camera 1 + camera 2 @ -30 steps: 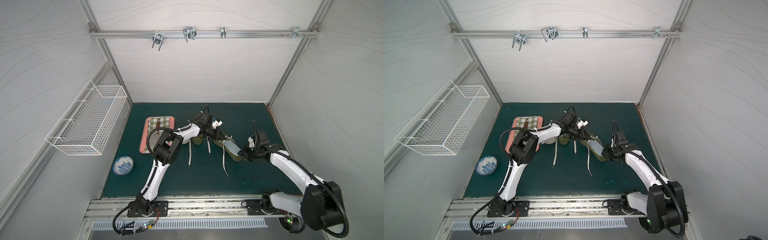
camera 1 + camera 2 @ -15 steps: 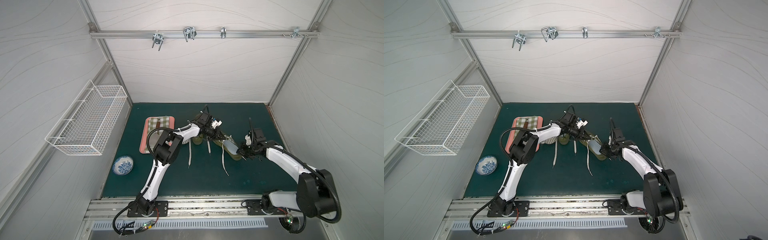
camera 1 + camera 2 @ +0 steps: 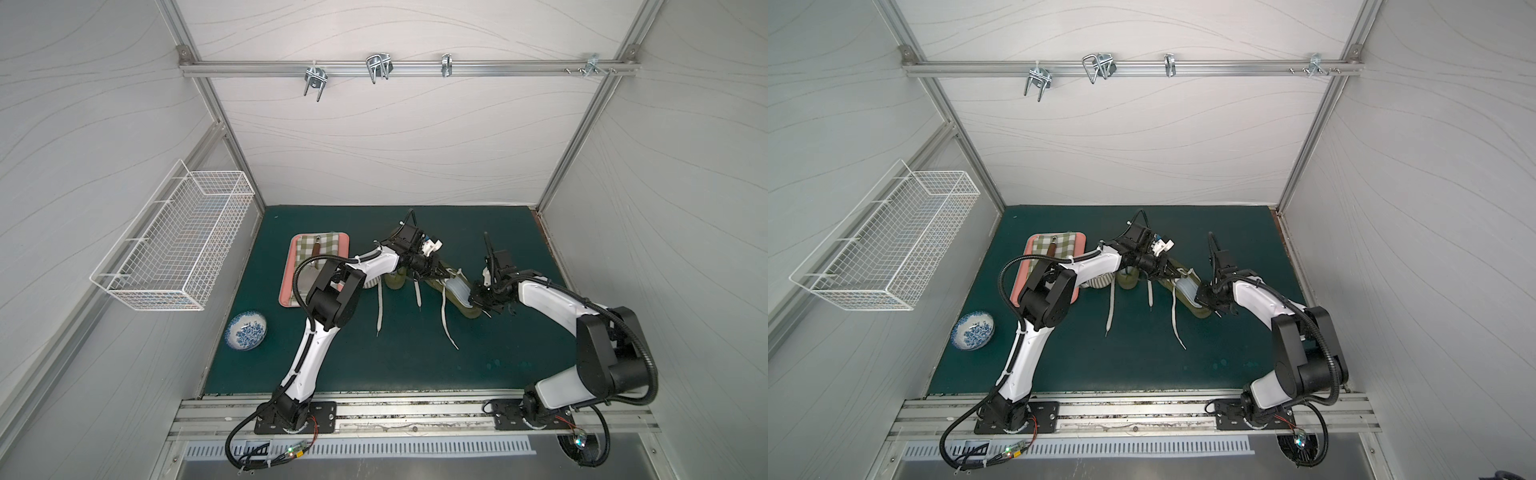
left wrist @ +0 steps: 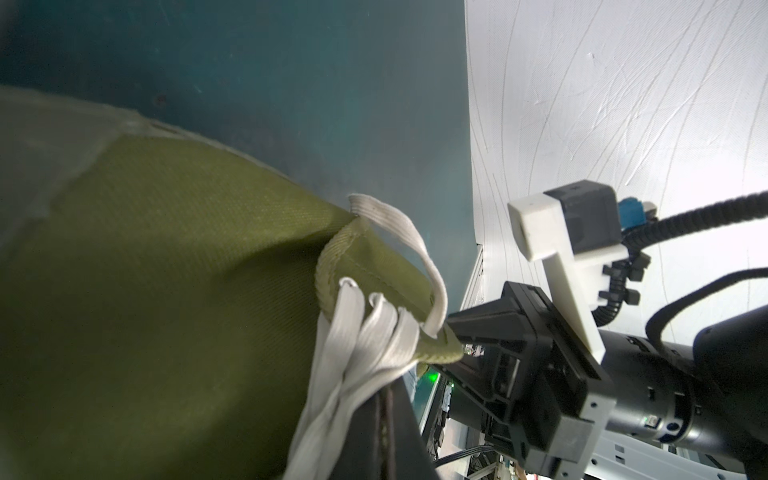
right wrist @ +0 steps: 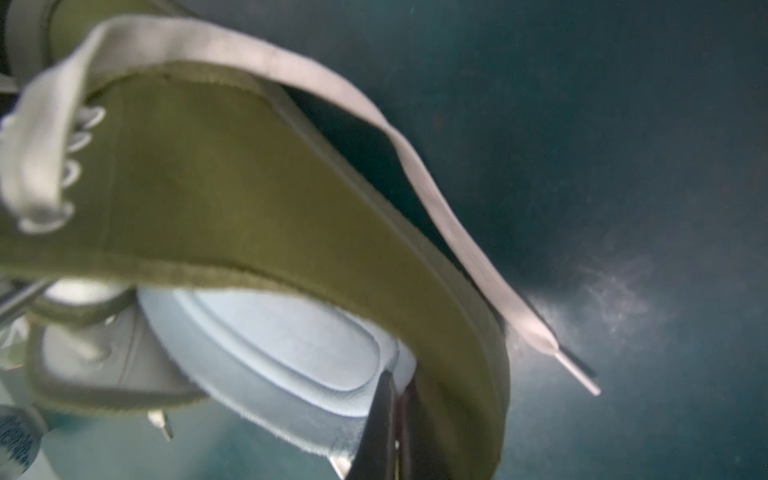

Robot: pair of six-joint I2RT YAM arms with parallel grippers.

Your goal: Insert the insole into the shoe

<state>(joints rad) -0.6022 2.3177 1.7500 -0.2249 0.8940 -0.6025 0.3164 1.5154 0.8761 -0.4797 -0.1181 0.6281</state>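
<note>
Shoe (image 3: pixel 471 311) — laid mid-frame on mat (image 3: pixel 415 365), insole (image 3: pixel 455 289) lodged inside. Left gripper (image 3: pixel 438 274) clamped on shoe at the laces; right gripper (image 3: pixel 476 297) clenched at insole heel.

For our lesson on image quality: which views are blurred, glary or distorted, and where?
Right wrist view: shoe soft and blurred, glare patch on the mat. Left wrist view: shoe's near side defocused, wall washed bright. Both top views: sharp, evenly lit.

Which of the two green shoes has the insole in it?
The shoe farther from the pink tray: a pale blue insole shows in its opening. The other shoe, nearer the tray, shows none.
</note>
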